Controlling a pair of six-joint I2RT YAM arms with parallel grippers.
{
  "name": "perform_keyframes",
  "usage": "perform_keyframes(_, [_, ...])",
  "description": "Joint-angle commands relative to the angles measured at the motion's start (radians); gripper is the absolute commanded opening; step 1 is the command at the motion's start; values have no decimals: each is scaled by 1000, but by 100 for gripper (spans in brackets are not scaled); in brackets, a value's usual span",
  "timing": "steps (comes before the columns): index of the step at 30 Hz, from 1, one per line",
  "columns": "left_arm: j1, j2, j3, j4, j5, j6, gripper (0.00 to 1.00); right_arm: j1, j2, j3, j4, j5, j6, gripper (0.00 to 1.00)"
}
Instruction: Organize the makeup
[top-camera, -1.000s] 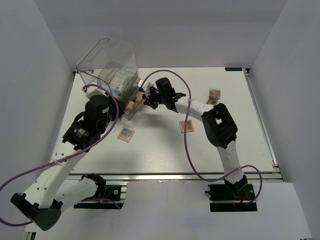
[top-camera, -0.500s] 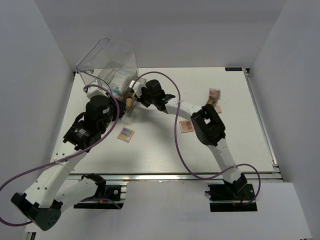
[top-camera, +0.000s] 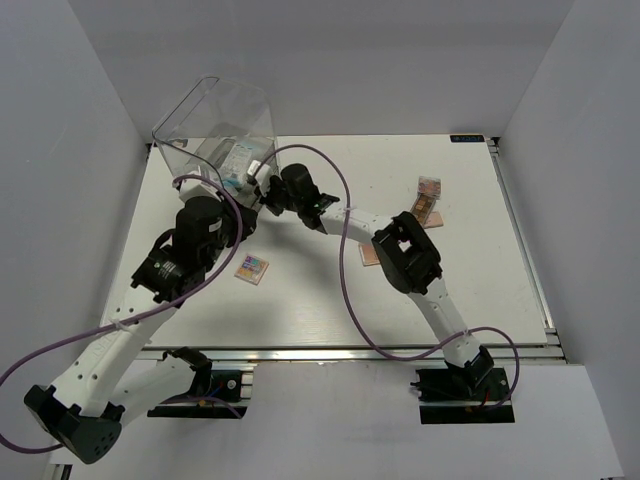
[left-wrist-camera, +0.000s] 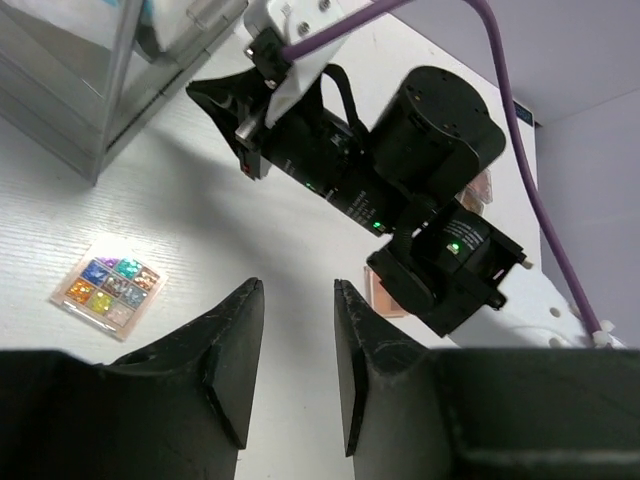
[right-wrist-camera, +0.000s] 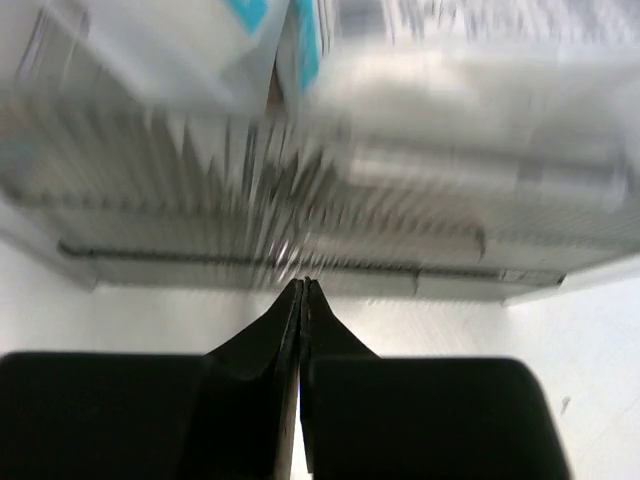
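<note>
Clear plastic drawer box (top-camera: 215, 112), upper left: right gripper (right-wrist-camera: 302, 285), pinched shut on nothing, is sitting at its front. Best be pushing squarely; left gripper (left-wrist-camera: 298, 290) is hanging spread, empty

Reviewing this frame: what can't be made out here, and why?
- Right wrist view: motion blur smears the clear box and the packets inside; their print is unreadable.
- Top view: the right arm covers part of one palette.
- Top view: the two small items toward the table's right side are too small to identify.
- The right gripper looks shut in its own view, but whether it touches the box cannot be told.
</note>
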Motion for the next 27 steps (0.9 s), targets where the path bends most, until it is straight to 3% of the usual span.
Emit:
perform_keyframes(1, [0,-26,-59,69,45,26,45,-39,-164,-147,100,-36,52,3])
perform_keyframes(3, [0,-20,-91,101,83,36,46,-69,-212,-213,92,-67,95,14])
perform_keyframes(4, [1,-14,-119,129,96,39,47,-106,-241,-232,73,-132,153,42])
perform_keyframes(6, [0,9,-138,153,125,39,48,-145,-254,-266,40,-203,242,87])
perform_keyframes(10, [0,38,-147,183,146,53,49,-206,-159,-189,-36,-368,482,89])
perform_keyframes(11, [0,40,-141,183,145,56,49,-212,-130,-163,-38,-396,614,89])
perform_keyframes(16, [0,54,-119,146,123,62,50,-205,-7,-129,149,-478,989,67])
perform_keyframes(19, [0,46,-121,140,108,43,50,-198,56,-99,256,-505,1177,63])
perform_keyframes(24, [0,32,-148,151,91,6,51,-195,163,39,310,-495,1349,64])
perform_keyframes(27, [0,32,-155,152,90,-4,51,-188,199,105,293,-476,1357,65])
